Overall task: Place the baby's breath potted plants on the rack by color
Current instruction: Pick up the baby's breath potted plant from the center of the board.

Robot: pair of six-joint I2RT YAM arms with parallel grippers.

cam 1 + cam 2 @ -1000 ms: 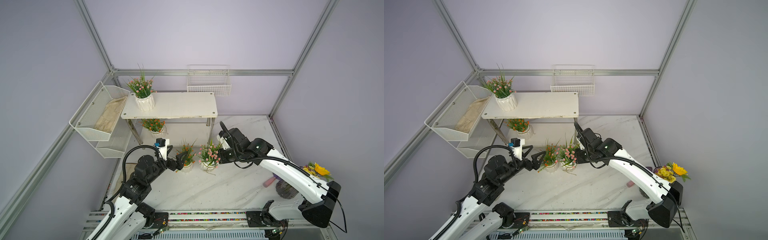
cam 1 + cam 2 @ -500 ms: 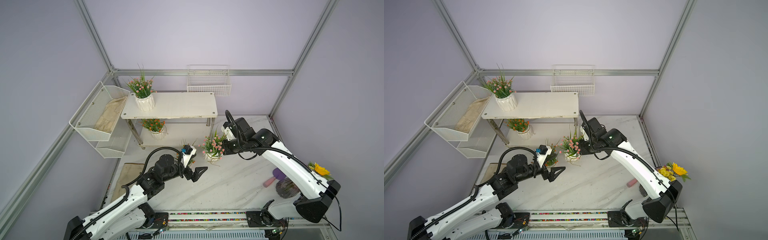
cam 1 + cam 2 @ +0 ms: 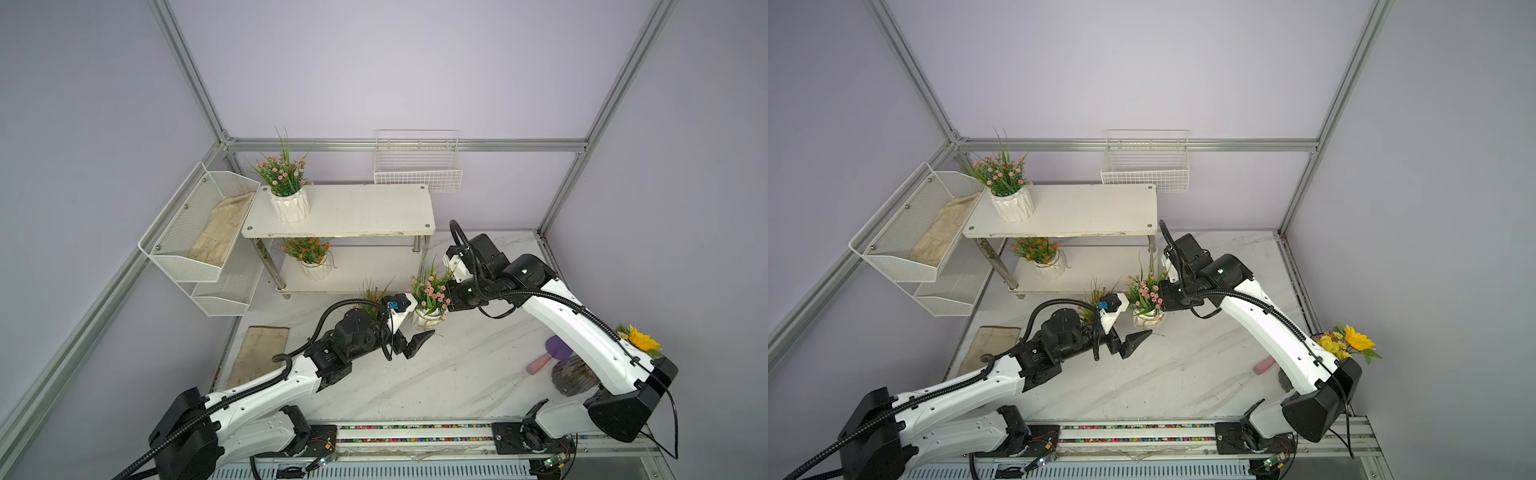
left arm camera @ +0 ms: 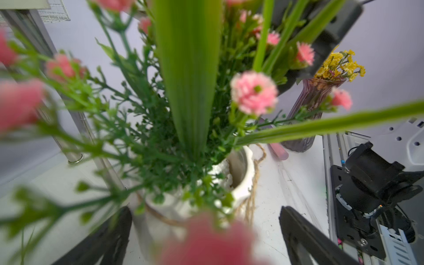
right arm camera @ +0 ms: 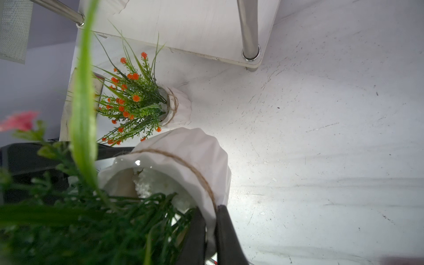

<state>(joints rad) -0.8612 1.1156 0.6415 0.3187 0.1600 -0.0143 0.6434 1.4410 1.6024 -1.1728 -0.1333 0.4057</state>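
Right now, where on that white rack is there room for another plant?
Top board: bare from the pink plant to the end near the wire basket. Lower board: bare beyond the orange plant. Crowded: table in front, left gripper, right gripper, second pink plant, second orange plant.

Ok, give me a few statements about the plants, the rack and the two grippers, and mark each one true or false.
1. The right gripper is shut on the pot rim of the held pink plant. True.
2. The left gripper holds an orange-flowered plant. False: its jaws stand open, gripping nothing.
3. The top shelf of the rack carries an orange-flowered plant. False: the shelved pink plant stands there; the shelved orange plant is on the lower shelf.
4. The loose orange plant stands on the table, off the rack. True.
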